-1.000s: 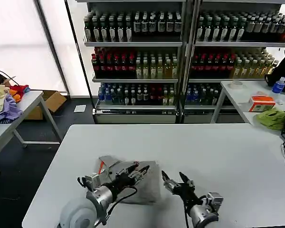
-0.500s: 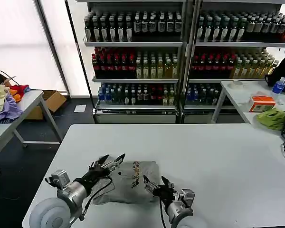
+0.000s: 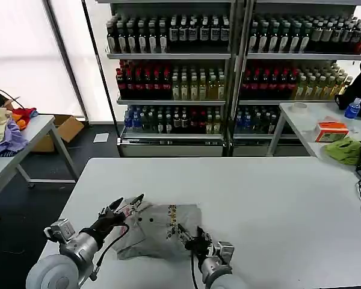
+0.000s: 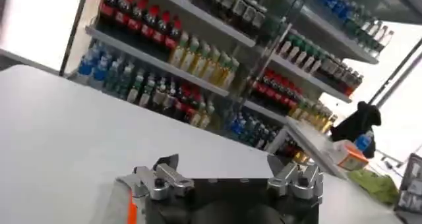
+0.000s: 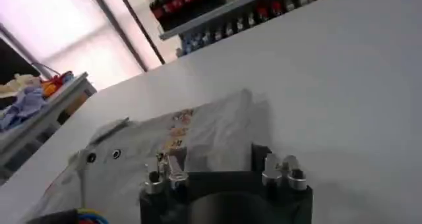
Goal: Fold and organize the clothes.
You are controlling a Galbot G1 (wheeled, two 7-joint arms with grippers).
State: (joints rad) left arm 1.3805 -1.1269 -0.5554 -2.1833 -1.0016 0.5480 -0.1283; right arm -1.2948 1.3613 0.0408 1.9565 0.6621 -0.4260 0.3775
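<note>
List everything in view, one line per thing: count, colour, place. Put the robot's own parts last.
folded shirt: one, light grey with a multicoloured print, near edge of the white table.
drink shelves: two units, bottles in dark, red, yellow-green and blue rows, along the back wall.
side table with clothes pile: one, white, pile yellow, purple and red, far left.
cardboard box: one, brown, on the floor beside that table.
second side table: one, white, far right, bearing an orange box, a green cloth and a blue-capped bottle.
left tool: one, black and silver, open, at the shirt's left edge.
right tool: one, black, open, over the shirt's near right part.
</note>
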